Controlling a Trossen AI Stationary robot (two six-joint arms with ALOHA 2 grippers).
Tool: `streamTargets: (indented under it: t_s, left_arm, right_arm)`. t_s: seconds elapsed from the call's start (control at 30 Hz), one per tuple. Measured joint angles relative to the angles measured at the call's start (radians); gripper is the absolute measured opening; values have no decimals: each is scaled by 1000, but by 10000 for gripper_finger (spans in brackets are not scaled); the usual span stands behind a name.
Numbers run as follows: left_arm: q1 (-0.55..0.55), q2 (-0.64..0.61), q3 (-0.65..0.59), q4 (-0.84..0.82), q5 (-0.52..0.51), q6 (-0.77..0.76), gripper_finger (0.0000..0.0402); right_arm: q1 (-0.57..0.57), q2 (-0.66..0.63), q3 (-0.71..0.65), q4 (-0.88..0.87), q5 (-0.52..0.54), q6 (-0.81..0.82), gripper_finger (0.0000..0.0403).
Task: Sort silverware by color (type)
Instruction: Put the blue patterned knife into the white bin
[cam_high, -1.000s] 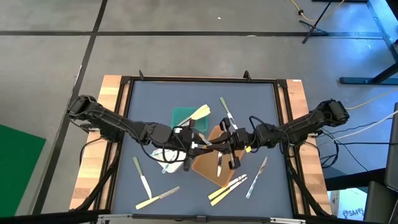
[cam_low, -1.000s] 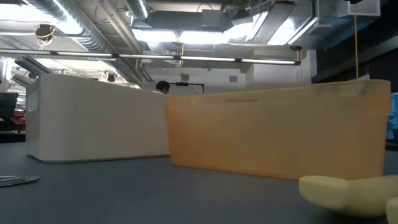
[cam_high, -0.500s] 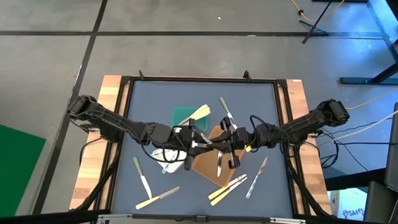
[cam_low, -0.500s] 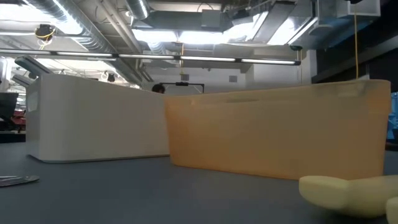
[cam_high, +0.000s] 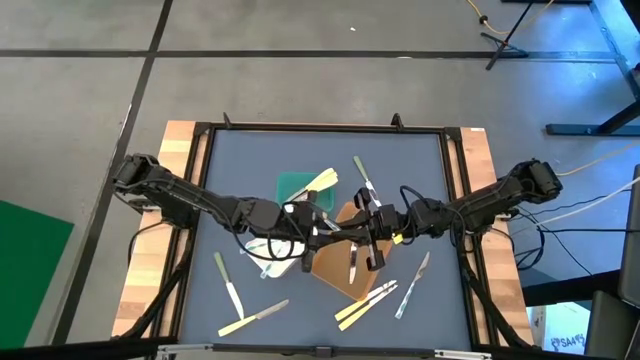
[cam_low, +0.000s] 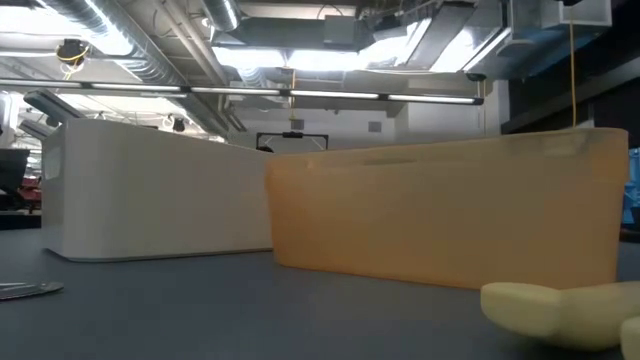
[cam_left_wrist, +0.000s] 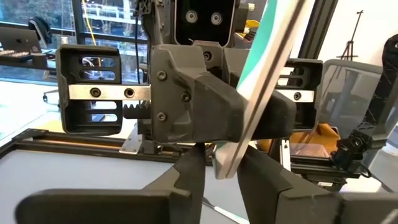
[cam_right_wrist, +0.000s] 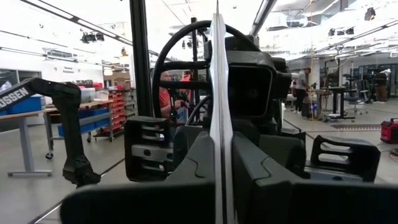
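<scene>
Three trays (cam_high: 300, 184), one shared utensil (cam_left_wrist: 267, 81).

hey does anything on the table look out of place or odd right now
Yes. Both grippers meet mid-table on one utensil: the right gripper is shut on it, standing edge-on between its fingers, and the left gripper has it between its fingertips too. Loose silverware lies scattered at angles around the brown tray.

You were working in an industrial lab: bare silver ceiling ducts (cam_low: 130, 50), grey concrete floor (cam_high: 80, 90), blue-topped workbenches (cam_right_wrist: 28, 106).
</scene>
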Motion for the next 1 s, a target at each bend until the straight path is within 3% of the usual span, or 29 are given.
streamTargets:
  t_s: [0.23,0.6,1.0]
  left_arm:
    - [0,0,0,0,-6,8,37]
    - [0,0,0,-10,-11,3,37]
    - [0,0,0,-24,-13,-7,36]
  right_arm:
    - [0,-1,0,-14,4,6,4]
    - [0,-1,1,-26,2,16,9]
    - [-1,1,0,-33,-6,51,90]
